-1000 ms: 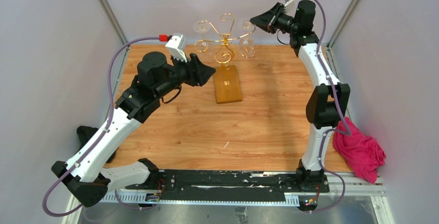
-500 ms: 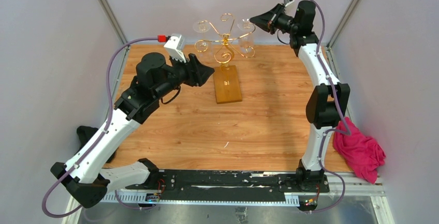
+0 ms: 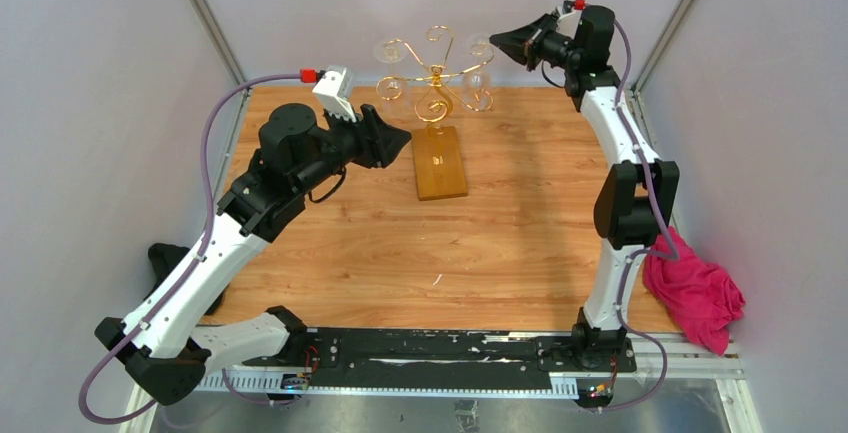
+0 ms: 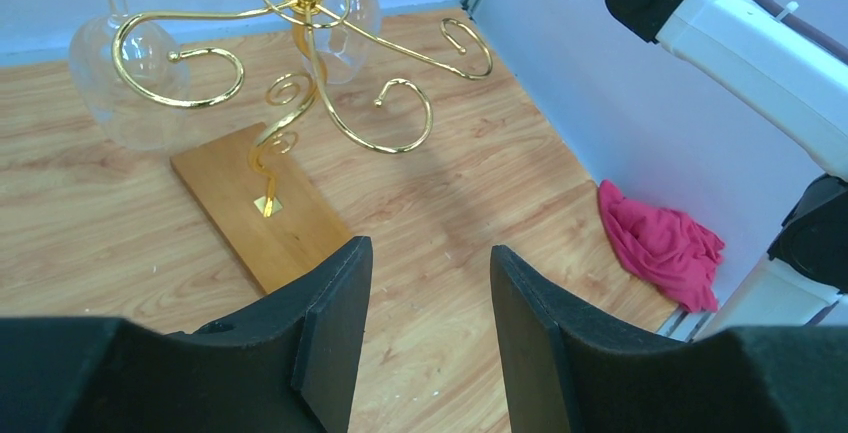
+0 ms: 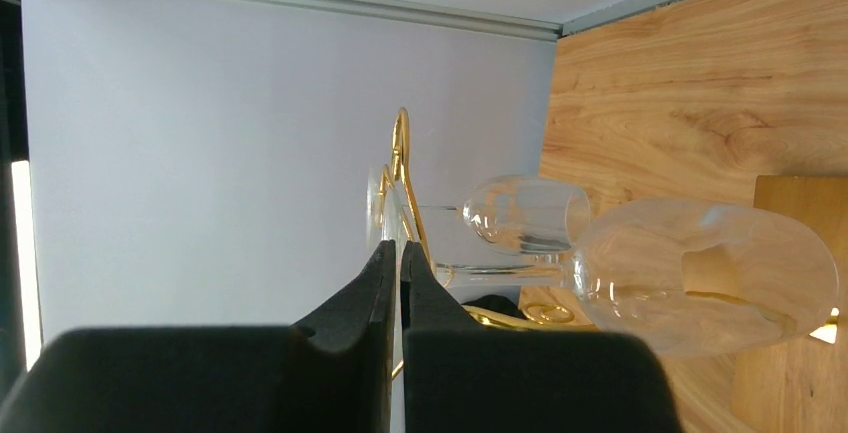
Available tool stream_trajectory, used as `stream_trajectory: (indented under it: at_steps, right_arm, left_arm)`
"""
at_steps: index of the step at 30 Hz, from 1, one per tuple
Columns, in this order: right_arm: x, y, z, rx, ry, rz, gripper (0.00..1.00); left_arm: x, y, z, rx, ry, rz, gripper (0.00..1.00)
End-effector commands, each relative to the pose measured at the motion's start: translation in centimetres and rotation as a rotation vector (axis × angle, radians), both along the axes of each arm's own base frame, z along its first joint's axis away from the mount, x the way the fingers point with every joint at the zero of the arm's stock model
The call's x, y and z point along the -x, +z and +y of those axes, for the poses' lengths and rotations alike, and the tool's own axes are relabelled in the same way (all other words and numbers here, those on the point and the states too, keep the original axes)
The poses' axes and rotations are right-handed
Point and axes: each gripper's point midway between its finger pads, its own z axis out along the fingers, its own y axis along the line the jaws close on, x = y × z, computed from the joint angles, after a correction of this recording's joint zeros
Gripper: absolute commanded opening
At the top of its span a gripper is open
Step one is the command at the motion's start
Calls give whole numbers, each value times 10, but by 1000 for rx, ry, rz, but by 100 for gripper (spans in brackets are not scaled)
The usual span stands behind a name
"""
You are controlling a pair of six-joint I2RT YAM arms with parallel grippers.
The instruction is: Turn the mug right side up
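No mug shows in any view. Clear stemmed glasses hang bowl-down on a gold wire rack. One is at its left and one at its right. My right gripper is high at the rack's right side, its jaws nearly closed on the thin foot of the right glass. In the right wrist view the gripper pinches a pale glass edge, with glass bowls beyond. My left gripper is open and empty left of the rack, and its wrist view shows only floor between the fingers.
The rack stands on a wooden base plate, which also shows in the left wrist view. A pink cloth lies at the table's right edge, by the right arm's base. White walls close in the back and sides.
My right gripper has drawn a little to the right, and the right glass's foot shifted with it. The left arm has edged slightly left.
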Motion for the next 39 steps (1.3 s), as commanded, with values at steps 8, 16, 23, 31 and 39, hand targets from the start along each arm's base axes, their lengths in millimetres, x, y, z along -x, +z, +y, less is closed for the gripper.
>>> stream_trajectory:
  at_steps: [8,16,23,31,39]
  right_arm:
    - [23,44,-19,-41,-12,-94,0]
    - [43,48,-16,-28,14,-102,0]
    - [57,40,-7,-18,43,-92,0]
    - [65,37,22,-4,104,-101,0]
    - [52,38,40,-5,128,-100,0]
  left_arm:
    - [1,0,1,-9,8,-11,52]
    - [-2,-1,-2,-1,3,0,51]
    - [-1,-2,-4,6,-4,7,51]
    - [0,-2,-2,6,0,4,50]
    - [2,-5,2,-10,10,2,50]
